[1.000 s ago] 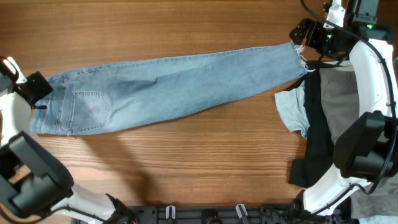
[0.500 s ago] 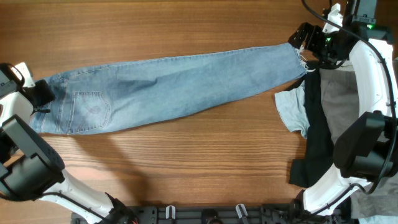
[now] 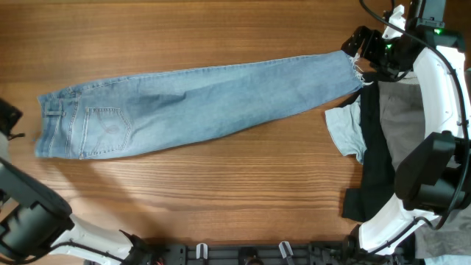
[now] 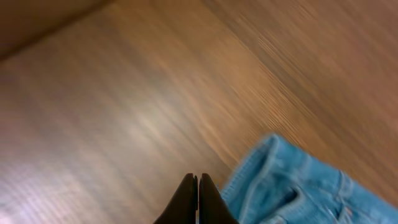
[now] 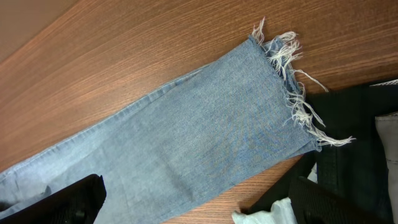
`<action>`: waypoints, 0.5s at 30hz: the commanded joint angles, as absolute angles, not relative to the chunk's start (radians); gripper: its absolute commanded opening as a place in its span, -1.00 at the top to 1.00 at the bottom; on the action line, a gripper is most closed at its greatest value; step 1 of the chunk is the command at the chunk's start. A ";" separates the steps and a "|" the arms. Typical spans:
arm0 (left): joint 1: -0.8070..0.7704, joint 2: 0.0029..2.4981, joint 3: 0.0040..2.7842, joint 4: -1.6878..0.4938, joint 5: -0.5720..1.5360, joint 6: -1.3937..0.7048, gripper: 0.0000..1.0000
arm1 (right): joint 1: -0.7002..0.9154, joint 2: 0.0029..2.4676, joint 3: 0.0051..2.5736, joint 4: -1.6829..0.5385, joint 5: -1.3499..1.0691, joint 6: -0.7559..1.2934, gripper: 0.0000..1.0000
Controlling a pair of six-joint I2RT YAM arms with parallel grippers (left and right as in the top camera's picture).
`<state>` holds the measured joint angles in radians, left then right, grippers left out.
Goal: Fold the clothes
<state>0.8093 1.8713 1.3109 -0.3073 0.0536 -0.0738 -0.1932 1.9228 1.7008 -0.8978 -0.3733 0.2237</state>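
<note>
Denim jeans [image 3: 199, 99] lie flat across the wooden table [image 3: 221, 29], with the waist toward 9 o'clock and the frayed hem [image 5: 292, 93] toward 2 o'clock. The left gripper [image 4: 198, 182] is pinched together on nothing, the waistband at its 3 o'clock. The right gripper [image 5: 196, 186] gapes wide over the hem end, empty.

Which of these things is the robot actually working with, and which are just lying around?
In the job: jeans, stretched across the table; left gripper, shut, beside the waistband; right gripper, open, at the frayed hem.
Lying about: black garment, grey garment, pale-blue piece, piled at the right.
</note>
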 commanded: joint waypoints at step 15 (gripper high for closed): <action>0.809 2.032 1.322 -0.300 0.513 0.237 -0.28 | -0.193 1.942 1.707 -0.889 -0.366 0.239 -1.00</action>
<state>0.8154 1.9759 1.3117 -0.3054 0.4019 0.1841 -0.1932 1.9244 1.7008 -0.8906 -0.3733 0.2253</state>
